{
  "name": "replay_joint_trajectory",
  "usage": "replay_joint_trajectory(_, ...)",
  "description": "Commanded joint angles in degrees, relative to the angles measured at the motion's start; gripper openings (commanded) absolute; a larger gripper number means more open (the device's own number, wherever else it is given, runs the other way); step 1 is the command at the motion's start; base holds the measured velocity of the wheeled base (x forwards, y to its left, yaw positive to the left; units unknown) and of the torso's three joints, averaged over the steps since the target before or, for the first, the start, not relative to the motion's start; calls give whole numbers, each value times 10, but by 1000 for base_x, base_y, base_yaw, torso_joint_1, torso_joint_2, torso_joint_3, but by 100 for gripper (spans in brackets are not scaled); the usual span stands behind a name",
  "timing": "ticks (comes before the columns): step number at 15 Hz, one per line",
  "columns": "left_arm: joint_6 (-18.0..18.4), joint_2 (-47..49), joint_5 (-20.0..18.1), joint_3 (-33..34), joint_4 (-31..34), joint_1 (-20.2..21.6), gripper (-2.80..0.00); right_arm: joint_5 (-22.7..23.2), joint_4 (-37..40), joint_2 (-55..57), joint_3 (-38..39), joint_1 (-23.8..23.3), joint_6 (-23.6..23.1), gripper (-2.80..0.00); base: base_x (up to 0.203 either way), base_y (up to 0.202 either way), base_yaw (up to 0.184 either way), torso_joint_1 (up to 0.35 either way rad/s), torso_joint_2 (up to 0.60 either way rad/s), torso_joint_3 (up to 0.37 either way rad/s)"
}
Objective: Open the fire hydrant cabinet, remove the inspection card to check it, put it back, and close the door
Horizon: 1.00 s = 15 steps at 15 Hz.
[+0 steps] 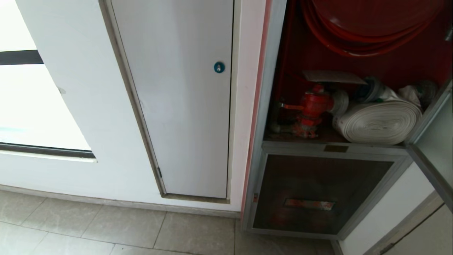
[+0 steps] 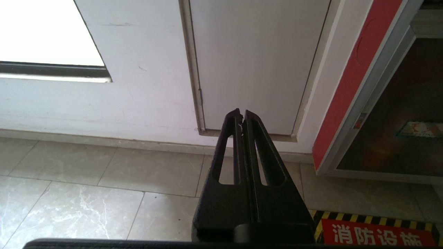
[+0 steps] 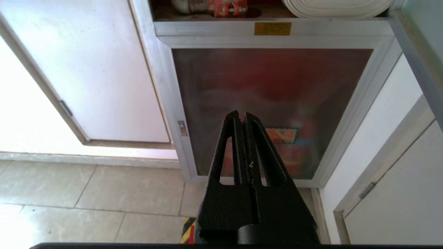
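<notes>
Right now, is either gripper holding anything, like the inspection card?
Nothing is held. The left gripper and right gripper are both shut on nothing, hanging low above the floor tiles, apart from the fire hydrant cabinet.

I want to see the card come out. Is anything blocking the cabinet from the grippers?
Nothing visible. The door stands open at the right, so the cabinet is uncovered. The left gripper and right gripper hang shut lower down.

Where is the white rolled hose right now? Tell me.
In the head view the white rolled hose lies on the open fire hydrant cabinet shelf, right of the red hydrant valve.
</notes>
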<state>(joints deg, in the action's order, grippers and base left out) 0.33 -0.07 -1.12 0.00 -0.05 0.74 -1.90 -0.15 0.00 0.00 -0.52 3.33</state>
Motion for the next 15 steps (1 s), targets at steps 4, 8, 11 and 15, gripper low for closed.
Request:
replay_joint_trajectory(4,0,1,0,0,0,0,-280,0,0,1,0,0,0,-280,194,0,0,1,2,4)
replay_joint_trajectory(8,-2,1,1,1,0,0,-280,0,0,1,0,0,2,-280,198,0,-1,2,3,1)
replay_joint_trajectory(11,-3,1,1,1,0,0,-280,0,0,1,0,0,9,-280,194,0,0,4,3,2)
replay_joint_trajectory(15,-5,1,1,0,0,0,-280,0,0,1,0,0,8,-280,194,0,0,2,5,1)
